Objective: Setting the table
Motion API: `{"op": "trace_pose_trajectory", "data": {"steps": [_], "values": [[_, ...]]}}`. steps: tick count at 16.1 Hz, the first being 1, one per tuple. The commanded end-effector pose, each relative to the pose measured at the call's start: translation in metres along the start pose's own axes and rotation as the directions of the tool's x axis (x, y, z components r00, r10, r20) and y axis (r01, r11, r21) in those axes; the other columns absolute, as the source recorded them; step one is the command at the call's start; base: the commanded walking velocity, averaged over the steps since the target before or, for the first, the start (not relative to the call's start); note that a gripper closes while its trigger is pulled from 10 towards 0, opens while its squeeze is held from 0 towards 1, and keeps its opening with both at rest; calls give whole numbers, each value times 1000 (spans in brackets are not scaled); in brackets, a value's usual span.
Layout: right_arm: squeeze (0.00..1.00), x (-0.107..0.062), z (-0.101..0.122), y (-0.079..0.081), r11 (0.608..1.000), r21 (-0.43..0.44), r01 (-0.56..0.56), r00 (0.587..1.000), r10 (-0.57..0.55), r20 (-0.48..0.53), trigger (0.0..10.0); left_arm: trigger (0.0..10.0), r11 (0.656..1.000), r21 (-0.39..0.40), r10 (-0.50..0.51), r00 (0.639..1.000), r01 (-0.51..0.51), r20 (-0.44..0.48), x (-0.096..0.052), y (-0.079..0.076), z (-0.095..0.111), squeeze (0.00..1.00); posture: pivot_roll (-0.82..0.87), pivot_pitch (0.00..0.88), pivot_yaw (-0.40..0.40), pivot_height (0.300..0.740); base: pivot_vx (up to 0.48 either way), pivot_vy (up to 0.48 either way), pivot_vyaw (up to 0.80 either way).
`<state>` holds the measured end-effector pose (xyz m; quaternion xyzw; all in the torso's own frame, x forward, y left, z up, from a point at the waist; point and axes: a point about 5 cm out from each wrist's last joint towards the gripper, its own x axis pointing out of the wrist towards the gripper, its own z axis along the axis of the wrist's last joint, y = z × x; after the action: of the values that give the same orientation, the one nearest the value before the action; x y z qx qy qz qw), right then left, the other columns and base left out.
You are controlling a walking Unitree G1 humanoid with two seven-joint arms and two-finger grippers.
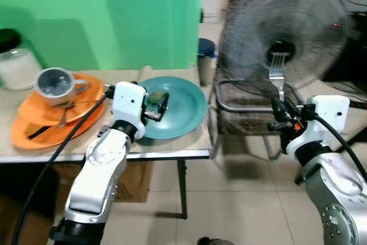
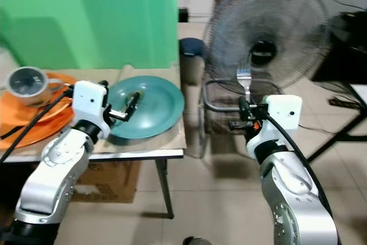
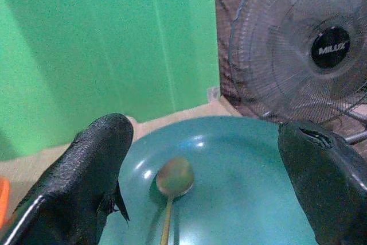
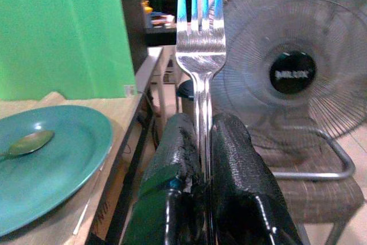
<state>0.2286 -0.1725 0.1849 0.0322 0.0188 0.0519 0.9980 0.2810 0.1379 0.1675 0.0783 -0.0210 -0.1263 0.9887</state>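
- The right gripper (image 1: 279, 112) is gripping the fork (image 1: 277, 73) upright, beyond the table's right edge.
- The left gripper (image 3: 200, 193), fingers wide apart, is hovering over the teal plate (image 1: 186, 107) holding a spoon (image 3: 171, 185).

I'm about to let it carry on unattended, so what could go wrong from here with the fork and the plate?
The right gripper holds the fork upright by its handle, off the table and close before the standing fan; a swing might snag the grille. The teal plate sits near the table's corner, so a nudge from the open left gripper above the spoon could push it off.
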Motion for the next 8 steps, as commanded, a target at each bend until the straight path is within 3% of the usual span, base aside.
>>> {"op": "trace_pose_trajectory", "data": {"steps": [1,5,8], "values": [[0,-1,4,2,1000,9,-8,1000,8,12,10000,10000,1000,2,10,1000,-10,19,0,1,6,0,-12,0,-5,740,0,0,-800],[0,-2,3,1,999,-37,16,1000,-16,-4,10000,10000,1000,-13,-2,1000,2,12,3,-3,4,0,-37,0,23,740,0,0,-800],[0,0,8,-2,996,-54,71,997,-69,43,10000,10000,1000,-8,-17,1000,17,14,9,-5,8,0,-45,0,39,740,0,0,-800]]}}
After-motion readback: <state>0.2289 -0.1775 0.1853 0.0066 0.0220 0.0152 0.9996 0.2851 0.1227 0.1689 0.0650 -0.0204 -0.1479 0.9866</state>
